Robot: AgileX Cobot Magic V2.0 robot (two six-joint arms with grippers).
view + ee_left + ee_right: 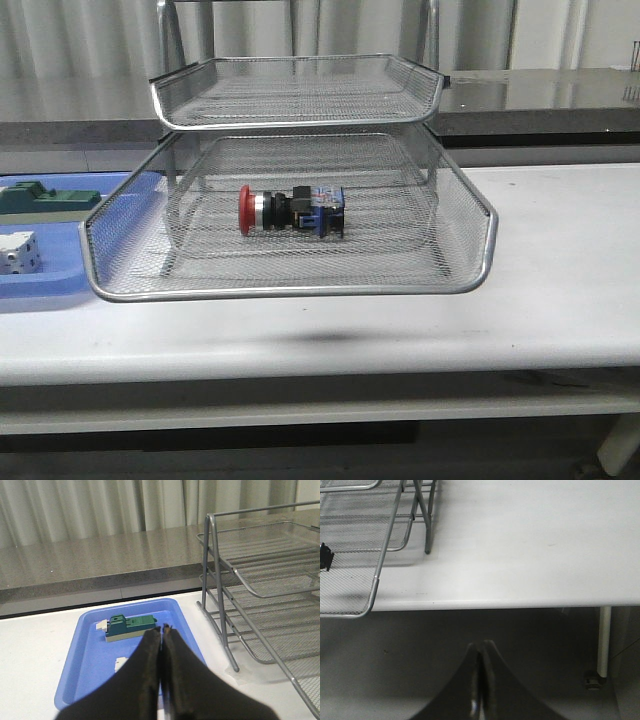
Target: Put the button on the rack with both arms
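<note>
1. Nearest the front camera is the pulled-out lower tray of the rack [290, 285], its rim reaching toward the counter [560, 300] edge.
2. The button [291, 211] lies on its side on that tray's mesh, near the middle, red head pointing to the rack's left side. Neither arm touches it.
3. The left claw [162, 628] is clenched on nothing, held high and level, pointing toward the blue tray [90, 645] beside the rack, well short of a green block [131, 625].
4. The right claw [481, 645] is likewise pressed closed and empty, hanging off the counter's front edge, well apart from the rack.
5. Judging by looks, the button is light, rigid and hard plastic and metal; its round collar would roll or slip. The flat-sided blue rear block seems the surest place to pinch.
6. The placement looks done; only sliding the tray in may remain.
</note>
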